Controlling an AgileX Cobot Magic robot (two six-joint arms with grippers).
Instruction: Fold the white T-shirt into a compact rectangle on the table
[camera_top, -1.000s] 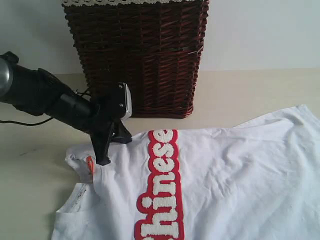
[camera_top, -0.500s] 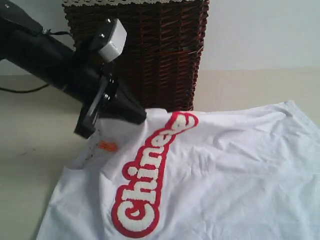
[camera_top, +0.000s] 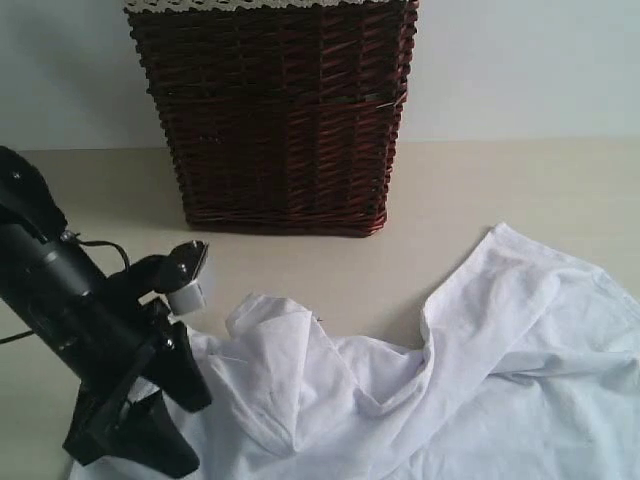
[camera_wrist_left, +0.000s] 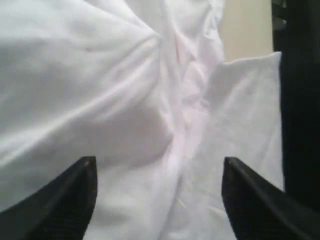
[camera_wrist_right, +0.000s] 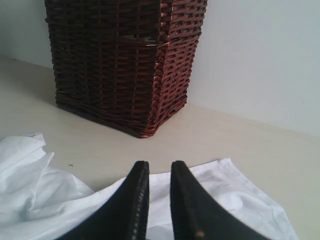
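Here, the black left gripper (camera_wrist_left: 157, 200), jaws spread and empty, hovers over the crumpled white cotton T-shirt (camera_top: 480, 380) on the pale beige table (camera_top: 520, 190); the right gripper's (camera_wrist_right: 156, 200) fingers nearly meet, holding nothing.

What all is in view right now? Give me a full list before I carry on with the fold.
white T-shirt: one, white, crumpled on the table in front of the basket, print not showing.
wicker basket: one, dark reddish-brown with white lace trim along the top, standing at the back of the table by the wall.
table: one, pale beige, under everything.
wall: pale grey-blue, behind the table.
left gripper: one, black, jaws spread wide over the bunched shirt with nothing between them.
right gripper: one, black, jaws nearly together with a narrow gap, over the shirt's edge.
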